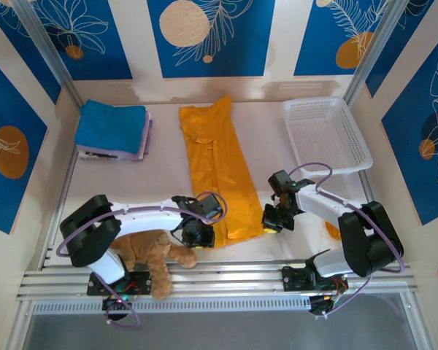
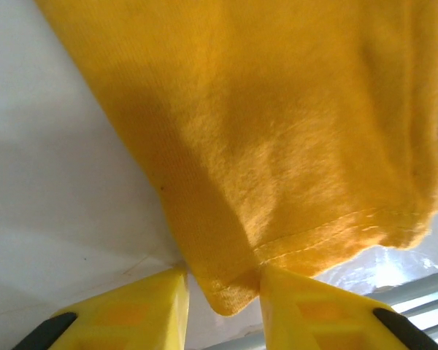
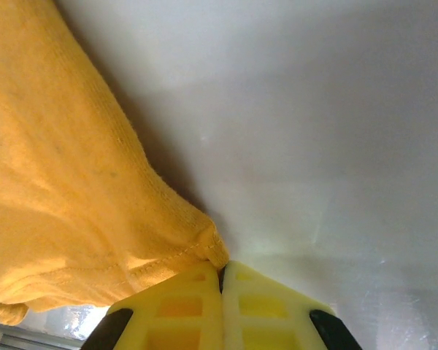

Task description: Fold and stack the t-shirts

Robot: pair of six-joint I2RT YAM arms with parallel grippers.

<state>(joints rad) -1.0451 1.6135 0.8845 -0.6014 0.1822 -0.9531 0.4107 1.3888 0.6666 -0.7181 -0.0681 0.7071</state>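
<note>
Right fingers (image 3: pixel 182 306) pinched on orange t-shirt (image 3: pixel 58 182)

A mustard-orange t-shirt (image 1: pixel 217 171) lies as a long strip on the surface (image 1: pixel 160 182), left tool (image 1: pixel 204 237) and right tool (image 1: pixel 269 224) at its near corners, a blue t-shirt (image 1: pixel 111 125) stacked on a lilac t-shirt (image 1: pixel 143 144) far left, a white basket (image 1: pixel 327 135) far right.

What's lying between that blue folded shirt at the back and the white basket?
The mustard-orange t-shirt, folded into a long strip, lies between the blue folded shirt and the white basket, with bare tabletop either side. The top view shows it.
</note>
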